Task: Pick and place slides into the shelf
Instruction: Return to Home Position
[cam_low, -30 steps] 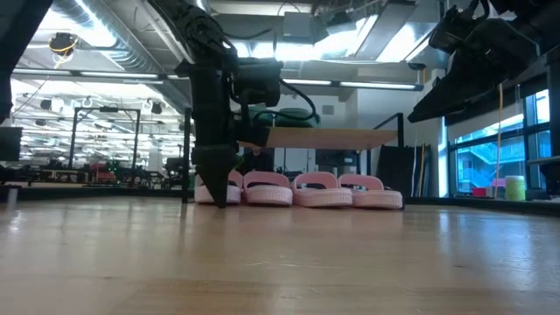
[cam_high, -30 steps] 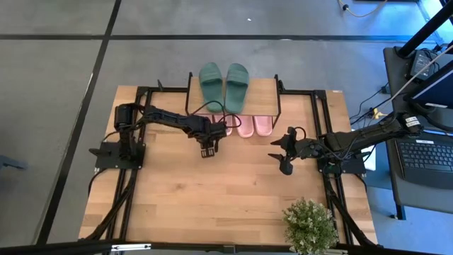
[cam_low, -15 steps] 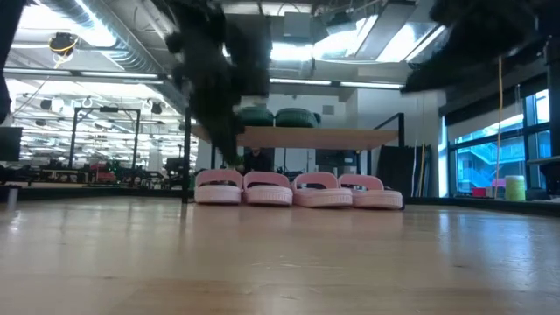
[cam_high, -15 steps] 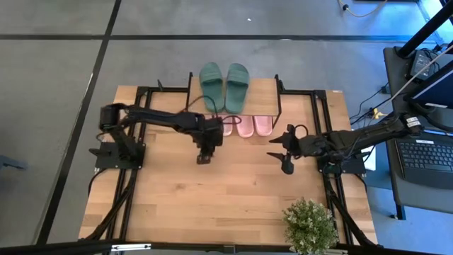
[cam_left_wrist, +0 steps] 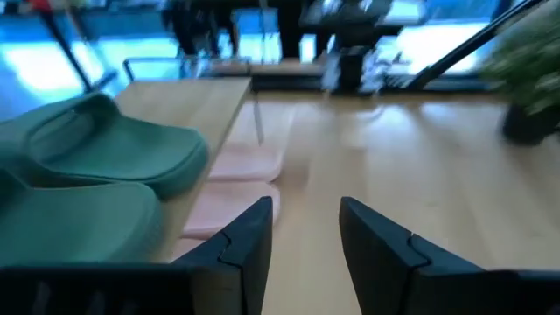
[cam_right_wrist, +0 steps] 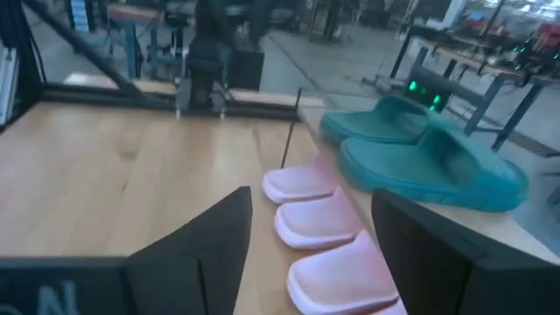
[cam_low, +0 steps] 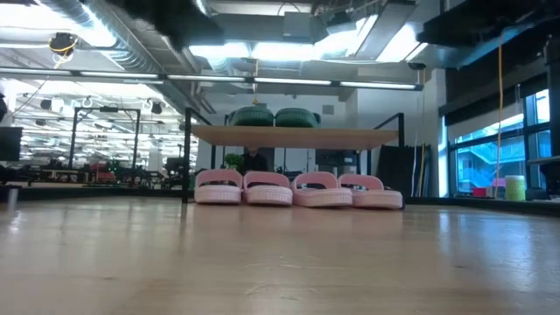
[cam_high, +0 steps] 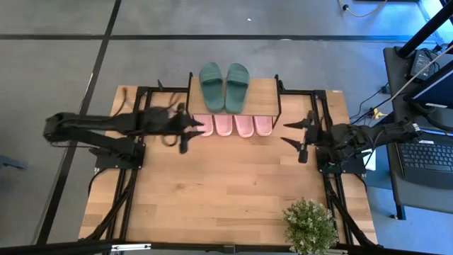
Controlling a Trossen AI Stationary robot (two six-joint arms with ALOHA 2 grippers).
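Note:
Two dark green slides [cam_high: 224,86] lie side by side on the shelf's plank top [cam_high: 262,92]. They also show in the low view [cam_low: 267,116] and both wrist views [cam_left_wrist: 96,166] [cam_right_wrist: 429,157]. Several pink slides [cam_high: 233,125] [cam_low: 297,188] stand in a row on the table under the shelf [cam_low: 297,136]. My left gripper [cam_high: 198,127] [cam_left_wrist: 302,236] hangs open in the air by the shelf's near left corner, pointing toward the table's right. My right gripper [cam_high: 287,134] [cam_right_wrist: 306,254] is part open, off the shelf's near right corner, pointing left. Neither holds anything.
A potted plant [cam_high: 309,225] stands at the table's near right edge. The black frame [cam_high: 320,113] borders the table left and right. Bare wooden tabletop [cam_high: 226,191] stretches in front of the shelf. A laptop [cam_high: 425,156] sits beyond the right edge.
My left gripper rose from the table beside the leftmost pink slide and drew back toward the table's left, now at the top edge of the low view. The row of pink slides now shows unobstructed. My right gripper moved a little toward the right and far edges.

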